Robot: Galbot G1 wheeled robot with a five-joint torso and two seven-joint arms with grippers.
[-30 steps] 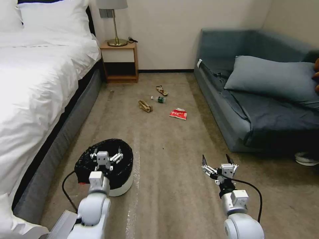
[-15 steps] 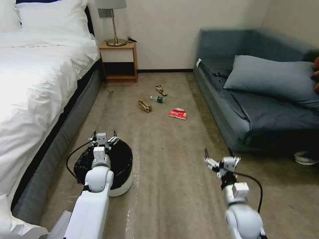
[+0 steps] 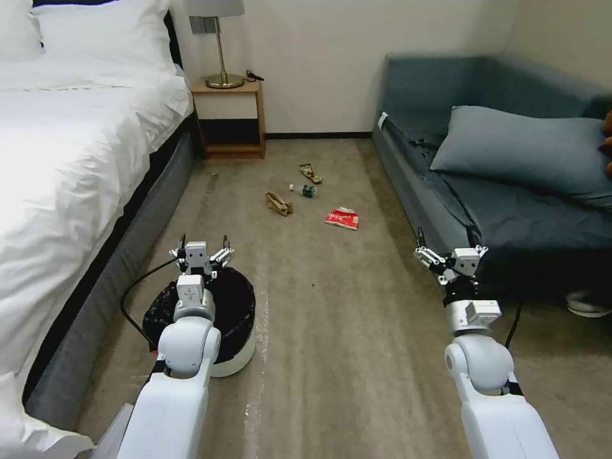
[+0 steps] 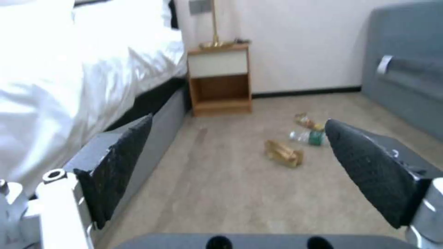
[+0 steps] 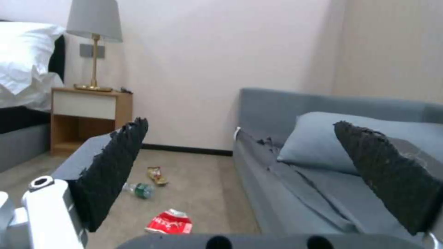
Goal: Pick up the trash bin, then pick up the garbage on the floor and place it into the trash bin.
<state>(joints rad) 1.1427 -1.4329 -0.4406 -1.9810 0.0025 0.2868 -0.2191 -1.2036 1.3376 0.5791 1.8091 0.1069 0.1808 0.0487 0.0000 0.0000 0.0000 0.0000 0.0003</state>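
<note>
I had lifted both arms, so my left gripper point(image 3: 203, 254) and right gripper point(image 3: 448, 255) hung open and empty, the bin point(image 3: 237, 350) left on the floor point(image 3: 331, 319), not yet picked up.

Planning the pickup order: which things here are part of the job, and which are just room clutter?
Job: trash bin; red-white packet; brown paper bag; small bottle; snack wrapper.

Not job: lamp; nightstand; bed; sofa.

One trash bin point(image 3: 236, 344); four garbage pieces point(image 3: 342, 218), possibly more.
</note>
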